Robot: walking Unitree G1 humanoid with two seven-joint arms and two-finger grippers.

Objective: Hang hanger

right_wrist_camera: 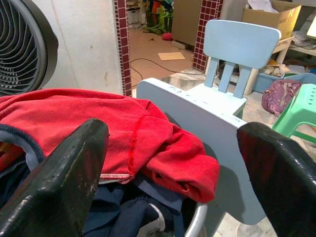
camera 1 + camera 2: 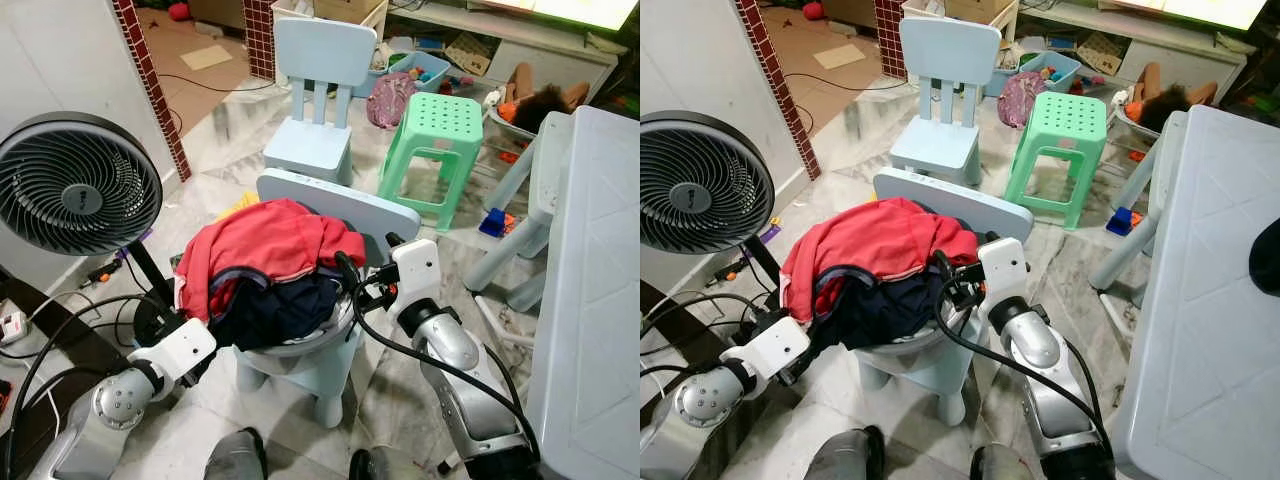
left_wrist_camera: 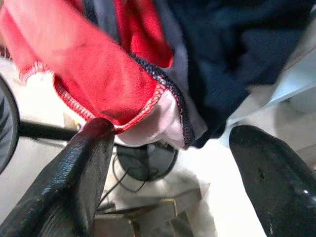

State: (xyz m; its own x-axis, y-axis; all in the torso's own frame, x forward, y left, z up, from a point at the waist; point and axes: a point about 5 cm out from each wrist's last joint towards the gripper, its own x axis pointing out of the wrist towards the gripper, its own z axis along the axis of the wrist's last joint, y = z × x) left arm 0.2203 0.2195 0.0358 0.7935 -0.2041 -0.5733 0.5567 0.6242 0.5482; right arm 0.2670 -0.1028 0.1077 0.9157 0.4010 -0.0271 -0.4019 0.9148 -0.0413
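Two pale blue chairs stand in the left eye view: the near chair (image 2: 335,205) carries a heap of clothes, a red garment (image 2: 265,250) on top and a navy garment (image 2: 275,308) under it, and the far chair (image 2: 318,95) stands behind it on the marble floor (image 2: 230,130). A green stool (image 2: 432,140) is just beside the far chair, a black fan (image 2: 75,182) stands at the left, and a white desk (image 2: 590,290) runs along the right edge. The left pincer (image 2: 205,345) sits low against the left side of the heap; the right pincer (image 2: 355,285) is at the heap's right side, by the near chair's backrest. I can make out no hanger in the heap or around it.

Much the same shows in the right eye view, with the fan (image 2: 695,182) nearer the left edge and the desk (image 2: 1210,300) wider.

Seen from the left wrist, the left pincer (image 3: 173,168) is wide, its two fingers (image 3: 79,177) apart with nothing between them; the red garment's hem (image 3: 98,94) and the navy garment (image 3: 232,59) hang just beyond.

From the right wrist, the right pincer (image 1: 173,168) is also wide and holds nothing. Its fingers (image 1: 59,173) frame the red garment (image 1: 123,123) lying against the near chair's backrest (image 1: 207,123).
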